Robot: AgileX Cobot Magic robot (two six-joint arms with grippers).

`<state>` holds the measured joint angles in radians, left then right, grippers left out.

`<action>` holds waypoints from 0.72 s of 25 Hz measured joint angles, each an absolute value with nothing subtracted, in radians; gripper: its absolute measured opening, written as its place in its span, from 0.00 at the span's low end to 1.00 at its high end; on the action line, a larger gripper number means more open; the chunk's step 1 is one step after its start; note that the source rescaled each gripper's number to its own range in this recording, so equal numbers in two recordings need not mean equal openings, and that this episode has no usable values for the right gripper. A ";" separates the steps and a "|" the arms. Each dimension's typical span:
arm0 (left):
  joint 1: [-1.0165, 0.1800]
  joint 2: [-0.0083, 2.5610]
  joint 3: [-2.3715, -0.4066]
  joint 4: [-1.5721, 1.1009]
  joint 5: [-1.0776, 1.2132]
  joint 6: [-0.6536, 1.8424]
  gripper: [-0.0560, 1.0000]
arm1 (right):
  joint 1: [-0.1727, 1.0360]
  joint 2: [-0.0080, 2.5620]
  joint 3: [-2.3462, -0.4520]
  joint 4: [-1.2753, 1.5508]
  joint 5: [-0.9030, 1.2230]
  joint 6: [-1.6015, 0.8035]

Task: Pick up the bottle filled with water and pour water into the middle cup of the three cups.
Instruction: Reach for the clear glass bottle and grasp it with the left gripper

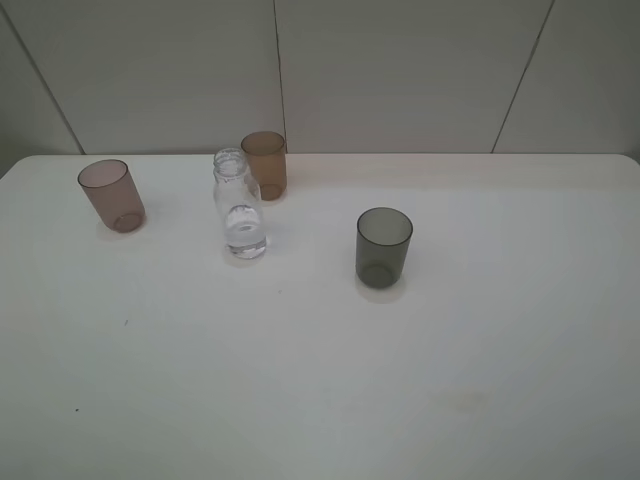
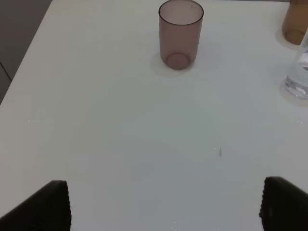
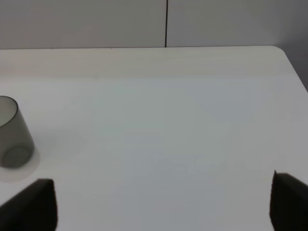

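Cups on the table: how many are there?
3. The pinkish cup at the left, the amber cup at the back behind the bottle, the grey cup right of the bottle.

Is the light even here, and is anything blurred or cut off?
Exterior high: soft even light, faint shadows, white glare in the bottle. Left wrist: the pincer fingertips are dark and blurred. Right wrist: the frame edge cuts the grey cup.

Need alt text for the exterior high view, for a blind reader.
A capless clear bottle with some water stands on a white table, just in front of an amber cup. A pink cup stands off to the left, a grey cup to the right and nearer; all are upright.
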<state>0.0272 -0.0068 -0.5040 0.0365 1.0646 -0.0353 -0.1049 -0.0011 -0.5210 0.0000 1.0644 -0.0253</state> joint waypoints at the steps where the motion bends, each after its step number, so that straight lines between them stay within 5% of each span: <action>1: 0.027 -0.007 -0.504 0.036 1.065 -0.035 1.00 | -0.105 -0.001 -0.521 0.000 1.064 -0.025; 18: 0.027 -0.007 -0.504 0.036 1.065 -0.035 1.00 | -0.105 -0.001 -0.521 0.000 1.064 -0.025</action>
<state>0.0272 -0.0068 -0.5040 0.0365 1.0646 -0.0353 -0.1049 -0.0011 -0.5210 0.0000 1.0644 -0.0253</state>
